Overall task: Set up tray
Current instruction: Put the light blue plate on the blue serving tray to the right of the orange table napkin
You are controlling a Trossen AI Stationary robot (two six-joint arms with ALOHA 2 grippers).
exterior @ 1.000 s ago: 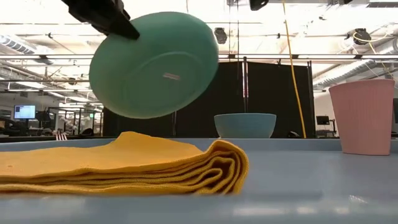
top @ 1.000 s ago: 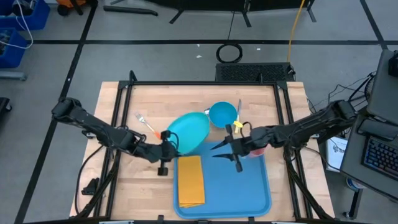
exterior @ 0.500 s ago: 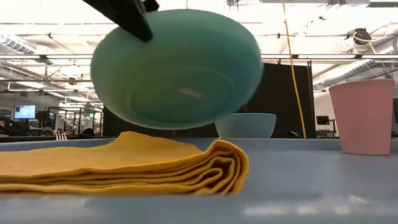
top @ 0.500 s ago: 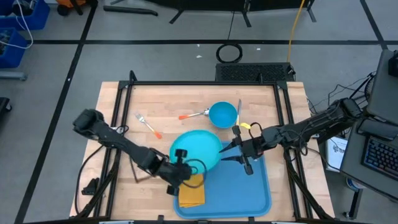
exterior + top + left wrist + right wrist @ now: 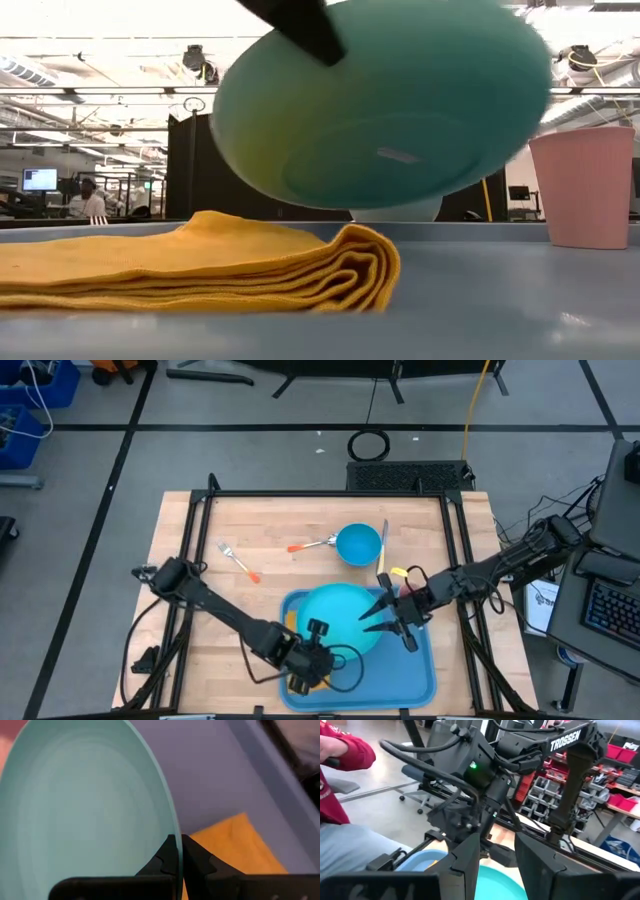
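Since a second ago the turquoise plate [image 5: 340, 617] has travelled from above the bare wood to over the tray [image 5: 415, 670], carried by the left pincer [image 5: 310, 655], which is clamped on the plate's rim. From above, the tray lies at the near edge of the desk [image 5: 190, 530], directly beneath both pincers, with a folded yellow cloth [image 5: 300, 680] on its left part, mostly hidden under the left arm. The right pincer [image 5: 385, 615] hangs over the tray's right half beside the plate, its fingers spread apart. A blue bowl [image 5: 358, 543], an orange-handled spoon [image 5: 312, 544] and a fork [image 5: 236, 560] lie on the wood beyond the tray. The table-level camera shows what the overhead one cannot: the plate [image 5: 385, 100] is tilted and held clear above the cloth [image 5: 200, 265], and a pink cup [image 5: 585, 185] stands on the tray at the right. The left wrist camera shows the fingers [image 5: 167, 860] pinching the plate's edge [image 5: 90, 810], with cloth and tray floor [image 5: 225, 775] below. The right wrist camera shows a person's red sleeve [image 5: 347, 750] beyond the desk.
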